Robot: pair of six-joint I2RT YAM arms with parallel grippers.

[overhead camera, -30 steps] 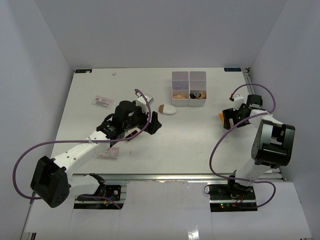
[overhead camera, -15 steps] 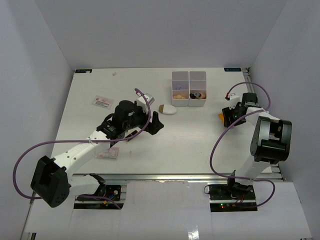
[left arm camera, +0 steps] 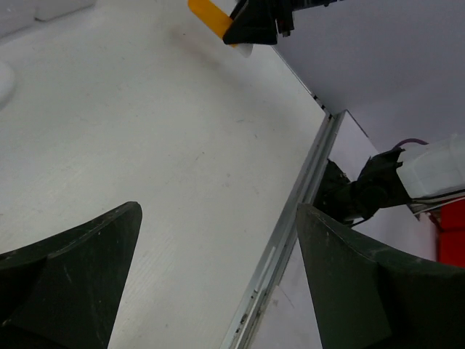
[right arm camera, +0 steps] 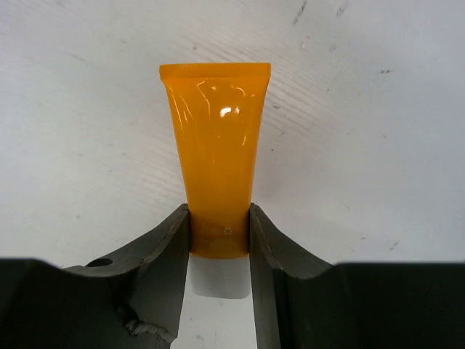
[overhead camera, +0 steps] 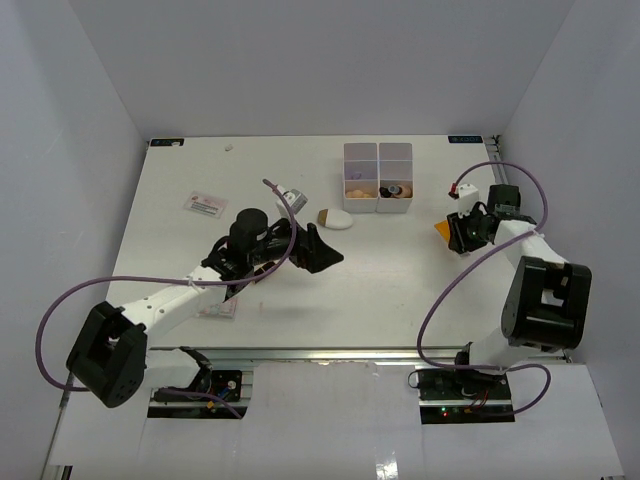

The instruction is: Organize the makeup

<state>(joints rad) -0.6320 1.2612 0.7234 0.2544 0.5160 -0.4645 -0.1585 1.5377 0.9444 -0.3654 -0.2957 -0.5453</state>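
Fingers of the right gripper (right arm camera: 218,218) pinch the orange tube (right arm camera: 216,138), its cap half hidden; left gripper (left arm camera: 218,211) fingers spread.

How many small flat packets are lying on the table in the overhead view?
2. The far packet lies alone on the left of the table; the near packet lies partly under the left arm. Others may be hidden beneath it.
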